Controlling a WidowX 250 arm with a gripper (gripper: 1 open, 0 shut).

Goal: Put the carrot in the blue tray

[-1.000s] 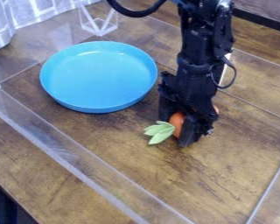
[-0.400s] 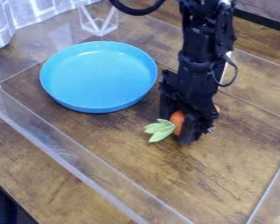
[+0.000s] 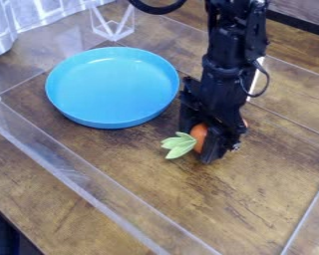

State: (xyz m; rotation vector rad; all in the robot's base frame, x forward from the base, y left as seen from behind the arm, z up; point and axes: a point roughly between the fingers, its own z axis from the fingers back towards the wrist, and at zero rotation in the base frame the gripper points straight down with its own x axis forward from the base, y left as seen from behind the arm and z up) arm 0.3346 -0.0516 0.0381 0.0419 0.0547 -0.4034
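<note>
My tool (image 3: 202, 142) is pointing straight down, clamped on the carrot (image 3: 197, 136), its pale green leaves (image 3: 179, 146) sticking out left just above the wood-grain table (image 3: 109, 189). The round, glossy blue tray (image 3: 112, 85) sits just beside it, with open table in front.

carrot (image 3: 193, 139) right of blue tray (image 3: 112, 86)

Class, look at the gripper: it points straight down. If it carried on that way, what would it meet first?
The gripper is shut on the carrot, just above the wooden table. Going straight down, it would most likely press the carrot against the table; the exact gap is hard to judge.
</note>
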